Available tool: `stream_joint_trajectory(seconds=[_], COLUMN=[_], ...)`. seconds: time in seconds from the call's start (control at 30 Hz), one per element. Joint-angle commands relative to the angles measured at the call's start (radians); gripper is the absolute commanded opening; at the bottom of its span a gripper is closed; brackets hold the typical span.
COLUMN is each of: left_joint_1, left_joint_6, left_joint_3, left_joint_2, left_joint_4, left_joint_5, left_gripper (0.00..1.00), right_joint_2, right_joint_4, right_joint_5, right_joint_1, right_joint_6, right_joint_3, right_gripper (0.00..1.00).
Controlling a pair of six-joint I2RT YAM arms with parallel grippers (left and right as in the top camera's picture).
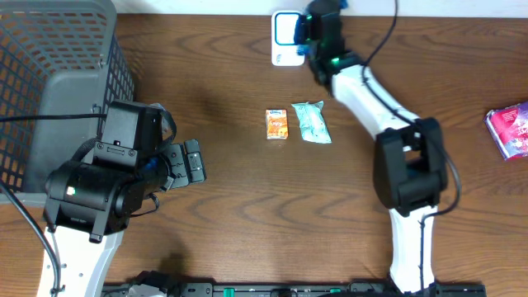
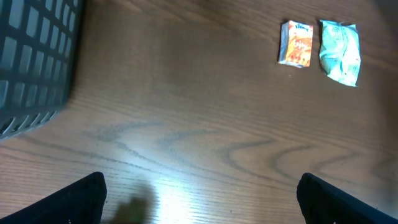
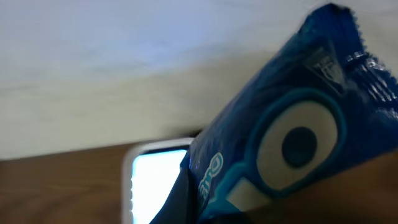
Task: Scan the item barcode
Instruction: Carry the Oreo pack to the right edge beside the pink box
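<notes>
My right gripper (image 1: pixel 313 35) is at the table's far edge, shut on a blue snack packet (image 3: pixel 292 130) with a white-and-blue round print. In the overhead view the packet (image 1: pixel 303 31) sits right beside the white scanner (image 1: pixel 285 40). The scanner's lit screen (image 3: pixel 155 180) glows just left of the packet in the right wrist view, partly hidden behind it and a dark finger (image 3: pixel 177 202). My left gripper (image 1: pixel 191 162) hovers over bare wood at the left, open, with nothing between its fingertips (image 2: pixel 78 199).
A small orange packet (image 1: pixel 276 124) and a mint-green packet (image 1: pixel 312 122) lie side by side mid-table, also seen as the orange packet (image 2: pixel 295 43) and green packet (image 2: pixel 339 51). A grey plastic basket (image 1: pixel 49 74) stands at the left. A pink packet (image 1: pixel 510 129) lies at the right edge.
</notes>
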State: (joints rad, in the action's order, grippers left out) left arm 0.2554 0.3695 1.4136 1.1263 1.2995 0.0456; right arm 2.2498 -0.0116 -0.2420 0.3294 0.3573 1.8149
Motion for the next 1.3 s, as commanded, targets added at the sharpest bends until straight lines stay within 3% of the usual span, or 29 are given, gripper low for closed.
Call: stream_joint_trajectory(seconds=[0.0, 0.47, 0.9, 1.07, 1.27], left_joint_1=[-0.004, -0.004, -0.004, -0.004, -0.004], left_joint_6=[0.006, 0.006, 0.006, 0.006, 0.006], left_joint_3=[0.004, 0.004, 0.004, 0.004, 0.004], left_joint_2=[0.003, 0.003, 0.003, 0.003, 0.003], left_joint_4=[0.002, 0.002, 0.002, 0.002, 0.002], left_joint_5=[-0.013, -0.013, -0.013, -0.013, -0.013], left_gripper=[0.98, 0.98, 0.98, 0.98, 0.98], right_joint_2=[-0.154, -0.226, -0.209, -0.187, -0.185], right_joint_4=[0.086, 0.688, 0.903, 0.984, 0.983], right_joint_5=[-0.060, -0.100, -0.116, -0.137, -0.138], right_joint_1=[-0.127, -0.626, -0.912, -1.012, -1.095], right_joint_6=[-0.041, 0.024, 0.034, 0.099, 0.098], right_joint_3=[0.023, 0.023, 0.021, 0.018, -0.039], right_gripper=[0.01, 0.01, 0.01, 0.01, 0.02])
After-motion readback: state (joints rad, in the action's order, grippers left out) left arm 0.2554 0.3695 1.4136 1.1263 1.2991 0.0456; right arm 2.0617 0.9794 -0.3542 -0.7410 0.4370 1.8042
